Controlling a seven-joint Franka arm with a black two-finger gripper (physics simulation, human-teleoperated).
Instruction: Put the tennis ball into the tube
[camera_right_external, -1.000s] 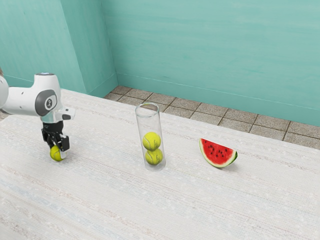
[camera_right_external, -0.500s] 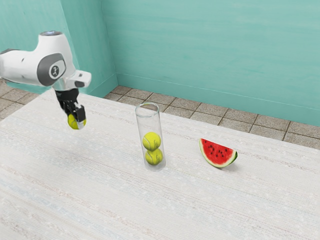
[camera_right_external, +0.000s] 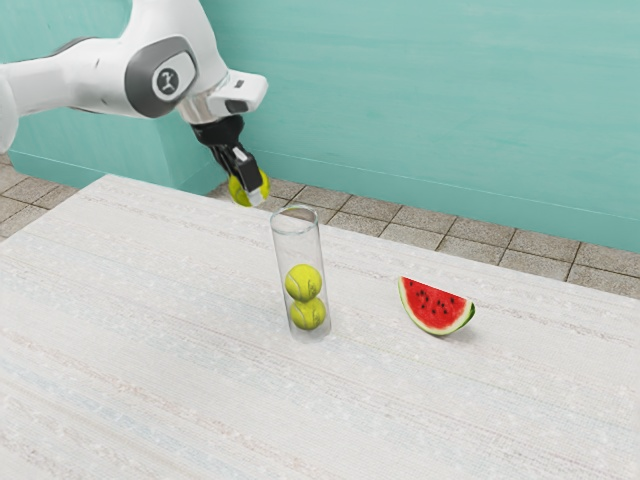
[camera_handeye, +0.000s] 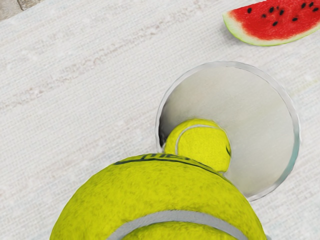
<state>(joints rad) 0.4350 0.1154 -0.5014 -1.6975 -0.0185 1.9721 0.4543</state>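
My gripper (camera_right_external: 247, 187) is shut on a yellow tennis ball (camera_right_external: 240, 190), held in the air just left of and above the tube's mouth in the exterior view. The clear tube (camera_right_external: 298, 240) stands upright on the table, with two tennis balls (camera_right_external: 304, 283) stacked in its lower part. In the wrist view the held ball (camera_handeye: 160, 205) looms large and overlaps part of the tube's round rim (camera_handeye: 295, 140); inside the tube the upper ball (camera_handeye: 202, 145) can be seen.
A watermelon slice (camera_right_external: 436, 306) lies on the pale table (camera_right_external: 180, 380), to the right of the tube in the exterior view. The teal wall (camera_right_external: 430, 100) and a tiled floor (camera_right_external: 400, 217) are beyond the table's far edge.
With the ball in its grip, my gripper has risen from the table at the exterior view's left and moved right, toward the tube. Tube and watermelon have stayed put.
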